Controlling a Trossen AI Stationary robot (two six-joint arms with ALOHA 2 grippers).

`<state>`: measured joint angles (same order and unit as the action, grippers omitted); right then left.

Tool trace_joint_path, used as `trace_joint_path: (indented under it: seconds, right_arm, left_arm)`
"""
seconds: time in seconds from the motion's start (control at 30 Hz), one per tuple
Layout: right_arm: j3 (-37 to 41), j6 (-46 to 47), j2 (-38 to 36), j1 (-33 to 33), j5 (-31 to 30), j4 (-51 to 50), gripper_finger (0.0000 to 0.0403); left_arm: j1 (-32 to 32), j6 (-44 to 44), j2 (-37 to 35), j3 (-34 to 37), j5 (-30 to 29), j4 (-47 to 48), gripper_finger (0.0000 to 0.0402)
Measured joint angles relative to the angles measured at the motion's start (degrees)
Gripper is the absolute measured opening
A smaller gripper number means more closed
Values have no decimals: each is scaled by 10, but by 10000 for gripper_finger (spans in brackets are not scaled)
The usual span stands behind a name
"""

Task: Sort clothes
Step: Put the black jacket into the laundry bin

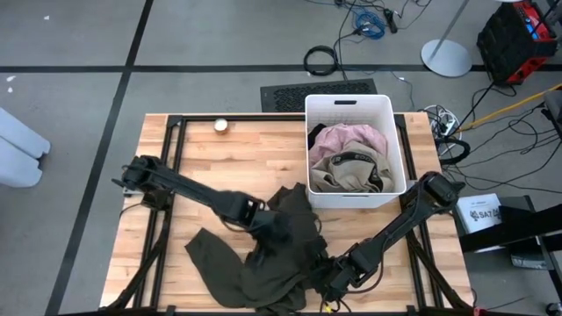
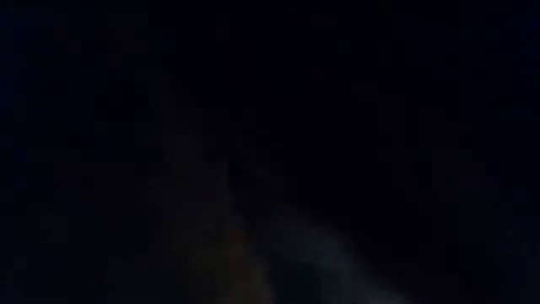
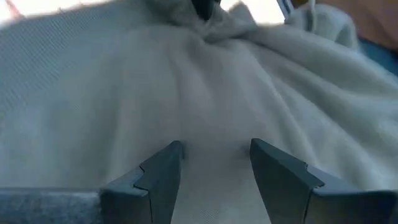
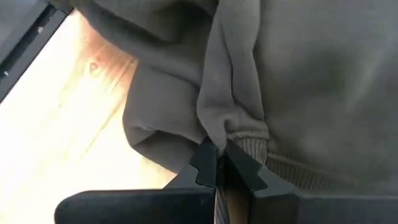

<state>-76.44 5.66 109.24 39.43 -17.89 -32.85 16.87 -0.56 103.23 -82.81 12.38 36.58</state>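
The wooden bench (image 1: 237, 154) stood on a grey floor (image 1: 79, 44) crossed by dark tape lines (image 1: 132, 39). Beyond its far edge lay a black floor grate (image 1: 316, 90), coiled cables (image 1: 323, 59) and a round white stand base (image 1: 446, 57), with a red and black case (image 1: 520, 35) off in the far right corner. A white object (image 1: 18, 145) sat on the floor to the left.
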Motion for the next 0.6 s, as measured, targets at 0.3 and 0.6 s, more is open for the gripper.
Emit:
trace_joint_path:
  seconds: [0.3,0.6]
  right_arm:
    - [-2,13,21,-18,4,17,54]
    - [-56,18,20,-31,48,-36,174]
  left_arm:
    - [4,2,3,73,-2,-80,200]
    - [0,-7,3,73,-2,-79,200]
